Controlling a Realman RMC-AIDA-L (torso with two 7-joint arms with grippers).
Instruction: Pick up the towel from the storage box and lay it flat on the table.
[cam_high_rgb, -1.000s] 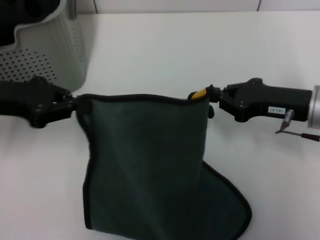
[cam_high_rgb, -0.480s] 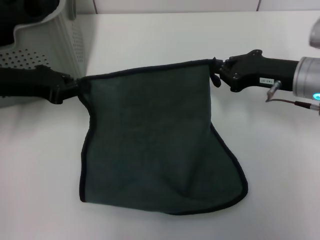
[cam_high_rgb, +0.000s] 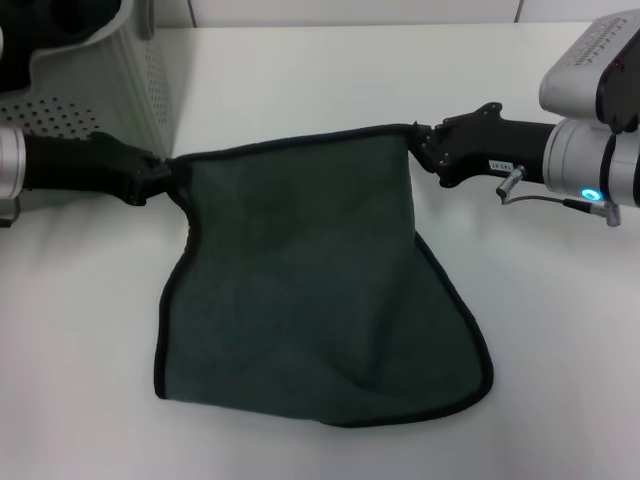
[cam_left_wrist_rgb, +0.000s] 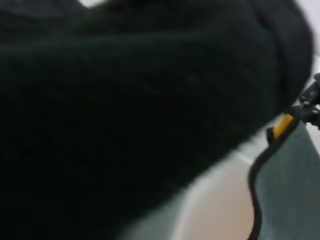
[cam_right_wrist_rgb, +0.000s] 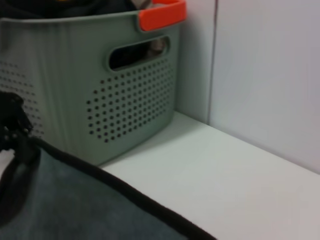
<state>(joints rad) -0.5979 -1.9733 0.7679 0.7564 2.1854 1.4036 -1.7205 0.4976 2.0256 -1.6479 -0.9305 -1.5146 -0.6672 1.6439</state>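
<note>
The dark green towel (cam_high_rgb: 310, 280) is stretched between my two grippers, and its lower part lies spread on the white table (cam_high_rgb: 330, 80). My left gripper (cam_high_rgb: 160, 178) is shut on the towel's left top corner, just in front of the storage box (cam_high_rgb: 100, 90). My right gripper (cam_high_rgb: 424, 146) is shut on the right top corner. The top edge runs taut between them. The left wrist view is mostly filled by dark cloth, with the towel's edge (cam_left_wrist_rgb: 292, 195) showing. The right wrist view shows the towel (cam_right_wrist_rgb: 75, 210) and the perforated box (cam_right_wrist_rgb: 100, 85).
The storage box stands at the table's back left corner, close to the left gripper. It has an orange handle piece (cam_right_wrist_rgb: 162, 12) on its rim. A wall (cam_right_wrist_rgb: 270, 75) rises behind the table. Bare tabletop lies around the towel.
Both grippers have moved away from me with the towel's top edge. The cloth now lies more spread on the table, and its bottom edge has drawn further into view.
</note>
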